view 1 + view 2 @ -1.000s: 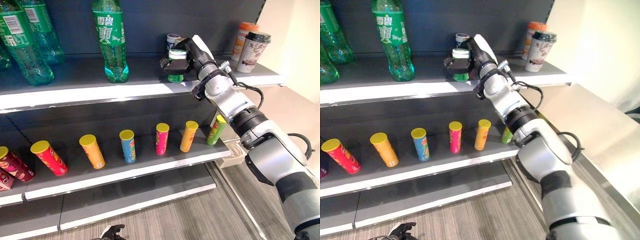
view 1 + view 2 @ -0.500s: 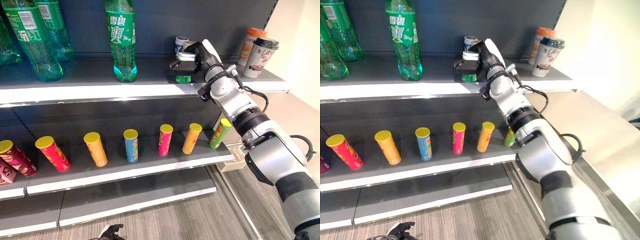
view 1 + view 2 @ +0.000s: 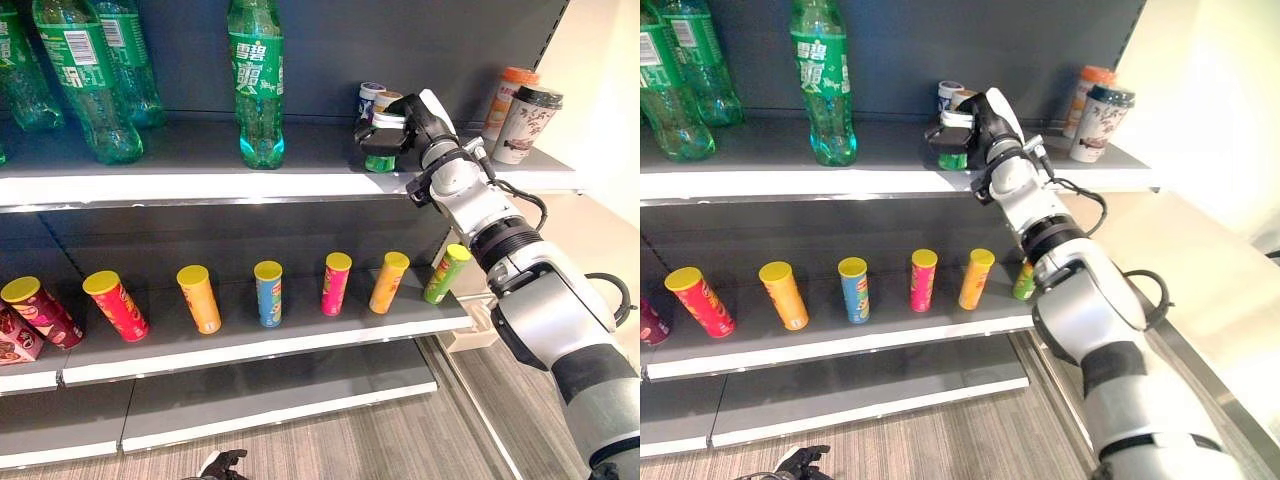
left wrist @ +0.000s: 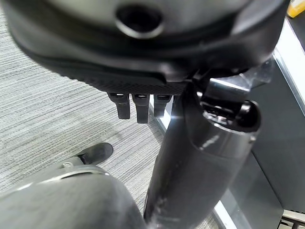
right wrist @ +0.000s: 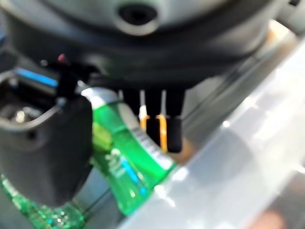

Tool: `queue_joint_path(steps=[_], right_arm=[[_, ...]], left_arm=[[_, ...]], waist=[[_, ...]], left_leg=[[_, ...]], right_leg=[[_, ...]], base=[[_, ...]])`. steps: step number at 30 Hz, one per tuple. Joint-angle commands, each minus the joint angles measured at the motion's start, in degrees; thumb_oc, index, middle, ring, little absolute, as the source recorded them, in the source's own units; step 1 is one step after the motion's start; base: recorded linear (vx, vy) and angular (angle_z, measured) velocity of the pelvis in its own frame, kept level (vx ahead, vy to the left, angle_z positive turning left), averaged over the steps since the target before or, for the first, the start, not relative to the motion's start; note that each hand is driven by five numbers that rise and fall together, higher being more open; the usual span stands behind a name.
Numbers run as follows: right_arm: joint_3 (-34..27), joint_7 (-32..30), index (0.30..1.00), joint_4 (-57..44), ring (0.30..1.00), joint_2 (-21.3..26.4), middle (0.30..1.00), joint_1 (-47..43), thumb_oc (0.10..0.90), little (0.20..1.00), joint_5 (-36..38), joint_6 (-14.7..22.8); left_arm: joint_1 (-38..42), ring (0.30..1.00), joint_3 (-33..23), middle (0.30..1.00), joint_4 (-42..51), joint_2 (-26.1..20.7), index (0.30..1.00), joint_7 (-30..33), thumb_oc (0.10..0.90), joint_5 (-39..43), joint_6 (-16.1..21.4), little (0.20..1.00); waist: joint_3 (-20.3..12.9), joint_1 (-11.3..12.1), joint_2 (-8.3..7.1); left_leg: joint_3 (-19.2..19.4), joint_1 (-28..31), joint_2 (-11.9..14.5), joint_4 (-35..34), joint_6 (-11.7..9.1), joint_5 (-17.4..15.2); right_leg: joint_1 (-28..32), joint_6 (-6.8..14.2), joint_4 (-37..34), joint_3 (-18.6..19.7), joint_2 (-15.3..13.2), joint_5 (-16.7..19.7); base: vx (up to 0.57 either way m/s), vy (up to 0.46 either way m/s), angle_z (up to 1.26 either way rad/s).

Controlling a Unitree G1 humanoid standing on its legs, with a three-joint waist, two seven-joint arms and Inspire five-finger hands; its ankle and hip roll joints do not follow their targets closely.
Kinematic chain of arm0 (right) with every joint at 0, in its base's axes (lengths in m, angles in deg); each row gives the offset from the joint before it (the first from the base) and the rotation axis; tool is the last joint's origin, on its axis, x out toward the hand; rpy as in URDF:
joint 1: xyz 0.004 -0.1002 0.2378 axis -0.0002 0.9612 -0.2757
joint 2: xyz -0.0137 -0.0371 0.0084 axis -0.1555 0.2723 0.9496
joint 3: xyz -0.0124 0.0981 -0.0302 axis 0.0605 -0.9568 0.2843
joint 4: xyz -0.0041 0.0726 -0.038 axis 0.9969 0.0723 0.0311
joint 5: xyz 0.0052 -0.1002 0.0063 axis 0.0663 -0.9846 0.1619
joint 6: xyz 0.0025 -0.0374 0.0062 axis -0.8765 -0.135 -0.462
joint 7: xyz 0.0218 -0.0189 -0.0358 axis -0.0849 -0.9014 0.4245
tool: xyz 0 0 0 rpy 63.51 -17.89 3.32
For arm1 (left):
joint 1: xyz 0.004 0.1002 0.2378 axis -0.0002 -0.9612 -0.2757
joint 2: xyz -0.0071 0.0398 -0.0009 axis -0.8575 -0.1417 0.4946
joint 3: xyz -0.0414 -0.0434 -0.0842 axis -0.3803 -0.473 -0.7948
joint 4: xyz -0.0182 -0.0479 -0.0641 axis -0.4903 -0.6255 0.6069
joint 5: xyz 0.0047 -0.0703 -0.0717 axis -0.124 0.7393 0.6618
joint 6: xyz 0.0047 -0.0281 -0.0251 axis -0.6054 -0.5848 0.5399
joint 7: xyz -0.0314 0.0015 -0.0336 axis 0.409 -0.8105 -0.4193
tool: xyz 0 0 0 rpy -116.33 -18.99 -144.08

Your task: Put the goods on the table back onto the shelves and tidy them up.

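My right hand (image 3: 412, 118) reaches over the top shelf (image 3: 180, 186) and is shut on a small green can (image 3: 378, 162) with a white lid. The can's base is at or just above the shelf board, directly in front of two other small cans (image 3: 374, 96) by the back wall. In the right wrist view the thumb (image 5: 43, 143) and fingers (image 5: 164, 119) close round the green can (image 5: 128, 162). My left hand (image 4: 137, 102) hangs low over the floor with relaxed fingers, holding nothing, and it also appears at the bottom edge (image 3: 225, 464).
Tall green bottles (image 3: 255, 85) stand on the top shelf to the left of the can. Two lidded cups (image 3: 525, 122) stand at its right end. On the middle shelf (image 3: 260, 350) a row of several coloured chip tubes (image 3: 268, 292) leans.
The whole picture has shifted, so the camera has moved. My right hand has kept its hold on the green can and has carried it slightly to the right along the shelf.
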Motion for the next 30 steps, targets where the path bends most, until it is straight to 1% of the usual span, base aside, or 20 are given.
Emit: queue_joint_path(steps=[1, 8, 9, 10, 11, 12, 13, 14, 22, 24, 25, 26, 27, 28, 30], right_arm=[[0.6, -2.4, 0.300, 6.4, 0.300, 4.2, 0.300, -9.9, 0.400, 0.300, 0.6, 2.1], [1.0, -2.3, 0.300, 6.3, 0.300, 5.2, 0.300, -10.1, 0.400, 0.300, 0.6, 2.1], [0.8, -2.7, 0.364, 6.5, 0.364, 5.4, 0.364, -9.9, 0.442, 0.364, 0.3, 2.1], [0.8, -2.7, 0.364, 6.5, 0.364, 5.4, 0.364, -9.9, 0.442, 0.364, 0.3, 2.1], [0.8, -2.8, 0.512, 6.6, 0.512, 5.4, 0.512, -9.8, 0.541, 0.512, 0.3, 2.2], [0.7, -2.9, 0.578, 6.5, 0.578, 5.5, 0.578, -9.7, 0.585, 0.578, 0.2, 2.3], [0.7, -3.1, 0.867, 6.0, 0.867, 5.5, 0.867, -9.6, 0.778, 0.867, 0.0, 2.4], [0.7, -3.2, 0.900, 6.0, 0.900, 5.5, 0.900, -9.6, 0.800, 0.900, -0.1, 2.4], [-0.5, -6.3, 0.900, -0.7, 0.900, 7.1, 0.900, -9.9, 0.800, 0.900, -0.7, 3.1], [-0.6, -7.3, 0.900, -6.0, 0.900, 9.0, 0.900, -10.3, 0.800, 0.900, -1.2, 3.6], [-0.7, -7.3, 0.900, -6.2, 0.900, 9.0, 0.900, -10.2, 0.800, 0.900, -1.2, 3.5], [-1.4, -8.1, 0.900, -10.6, 0.900, 10.6, 0.900, -10.5, 0.800, 0.900, -1.0, 4.0], [-1.4, -8.2, 0.900, -10.7, 0.900, 10.7, 0.900, -10.4, 0.800, 0.900, -1.0, 3.9], [-1.8, -9.0, 0.900, -14.8, 0.900, 11.9, 0.900, -10.4, 0.800, 0.900, -2.1, 4.1], [-3.3, -9.9, 0.900, -19.0, 0.900, 13.1, 0.900, -9.3, 0.800, 0.900, -3.0, 4.3]], left_arm=[[2.0, 0.900, 3.7, 0.900, -1.6, -2.5, 0.900, -0.7, 0.800, -1.2, 2.0, 0.900], [1.9, 0.900, 3.7, 0.900, -1.6, -2.6, 0.900, -0.7, 0.800, -1.4, 2.1, 0.900], [1.9, 0.900, 3.7, 0.900, -1.4, -2.7, 0.900, -0.7, 0.800, -1.4, 2.1, 0.900], [1.9, 0.900, 3.7, 0.900, -1.4, -2.7, 0.900, -0.7, 0.800, -1.4, 2.1, 0.900], [1.8, 0.900, 3.7, 0.900, -1.4, -2.7, 0.900, -0.7, 0.800, -1.4, 2.1, 0.900], [1.8, 0.900, 3.7, 0.900, -1.4, -2.7, 0.900, -0.7, 0.800, -1.4, 2.1, 0.900], [1.7, 0.900, 3.7, 0.900, -1.4, -2.7, 0.900, -0.6, 0.800, -1.3, 2.1, 0.900], [1.7, 0.900, 3.7, 0.900, -1.4, -2.7, 0.900, -0.6, 0.800, -1.3, 2.1, 0.900], [2.0, 0.900, 3.2, 0.900, -1.5, -2.7, 0.900, -0.1, 0.800, -1.2, 1.7, 0.900], [2.3, 0.900, 2.6, 0.900, -1.8, -2.7, 0.900, 0.3, 0.800, -1.1, 1.6, 0.900], [2.3, 0.900, 2.6, 0.900, -1.8, -2.7, 0.900, 0.3, 0.800, -1.1, 1.6, 0.900], [2.5, 0.900, 2.0, 0.900, -2.0, -2.7, 0.900, 0.5, 0.800, -1.0, 1.5, 0.900], [2.5, 0.900, 2.0, 0.900, -2.0, -2.7, 0.900, 0.5, 0.800, -1.0, 1.5, 0.900], [2.9, 0.900, 1.6, 0.900, -2.2, -2.7, 0.900, 0.7, 0.800, -0.9, 1.3, 0.900], [3.1, 0.900, 1.3, 0.900, -2.4, -2.5, 0.900, 1.0, 0.800, -1.0, 1.2, 0.900]], waist=[[2.0, 1.5, -1.79], [2.2, 1.9, -1.94], [2.3, 2.0, -1.93], [2.3, 2.0, -1.94], [2.3, 2.0, -1.93], [2.4, 2.0, -1.93], [2.4, 2.1, -1.94], [2.3, 2.1, -1.94], [2.5, 1.5, -1.78], [2.5, 0.8, -1.73], [2.6, 0.9, -1.73], [2.5, 0.1, -1.63], [2.5, 0.1, -1.64], [2.5, -0.5, -1.47], [2.4, -1.0, -1.23]], left_leg=[[-1.2, 1.6, -2.0, 0.4, 0.6, -7.3], [-1.7, 1.4, -2.0, 0.4, 0.6, -7.2], [-1.8, 1.4, -2.0, 0.4, 0.6, -7.2], [-1.8, 1.4, -2.0, 0.4, 0.6, -7.2], [-1.8, 1.4, -2.0, 0.4, 0.6, -7.2], [-1.8, 1.4, -2.0, 0.4, 0.6, -7.2], [-1.8, 1.4, -2.0, 0.4, 0.6, -7.2], [-1.8, 1.4, -2.0, 0.4, 0.6, -7.2], [-1.6, 1.6, -1.8, 0.4, 0.6, -7.3], [-1.3, 1.8, -1.8, 0.4, 0.6, -7.4], [-1.3, 1.9, -1.8, 0.4, 0.6, -7.4], [-1.1, 2.1, -1.6, 0.4, 0.6, -7.5], [-1.1, 2.1, -1.6, 0.4, 0.6, -7.5], [-1.0, 2.2, -1.5, 0.4, 0.6, -7.6], [-0.6, 2.5, -1.5, 0.4, 0.6, -7.7]], right_leg=[[3.9, 2.6, 1.7, -0.5, -1.6, -3.9], [3.9, 2.6, 1.7, -1.0, -1.6, -4.0], [3.9, 2.5, 1.7, -1.0, -1.6, -4.1], [3.9, 2.5, 1.8, -1.0, -1.6, -4.1], [3.9, 2.5, 1.7, -1.0, -1.6, -4.1], [3.9, 2.5, 1.8, -1.0, -1.6, -4.1], [3.9, 2.5, 1.8, -1.1, -1.5, -4.2], [3.9, 2.5, 1.8, -1.1, -1.5, -4.2], [3.7, 2.4, 2.1, -0.9, -1.4, -4.3], [3.5, 2.3, 2.2, -0.6, -1.3, -4.4], [3.6, 2.3, 2.3, -0.6, -1.3, -4.4], [3.5, 2.3, 2.4, -0.3, -1.3, -4.4], [3.5, 2.2, 2.4, -0.3, -1.3, -4.4], [3.4, 2.2, 2.4, -0.1, -1.3, -4.5], [3.3, 2.2, 2.6, 0.2, -1.3, -4.5]], base=[[0.00, 0.000, 0.00], [0.01, -0.009, 0.08], [0.01, -0.009, 0.03], [0.00, 0.000, 0.00], [0.00, 0.000, 0.00], [0.00, 0.000, 0.00], [0.00, 0.000, 0.00], [0.00, 0.000, 0.00], [0.00, 0.000, 0.00], [0.00, 0.000, 0.00], [0.00, 0.000, 0.00], [0.00, -0.010, -0.04], [0.00, 0.000, 0.00], [-0.01, -0.008, -0.05], [0.00, 0.001, -0.04]])
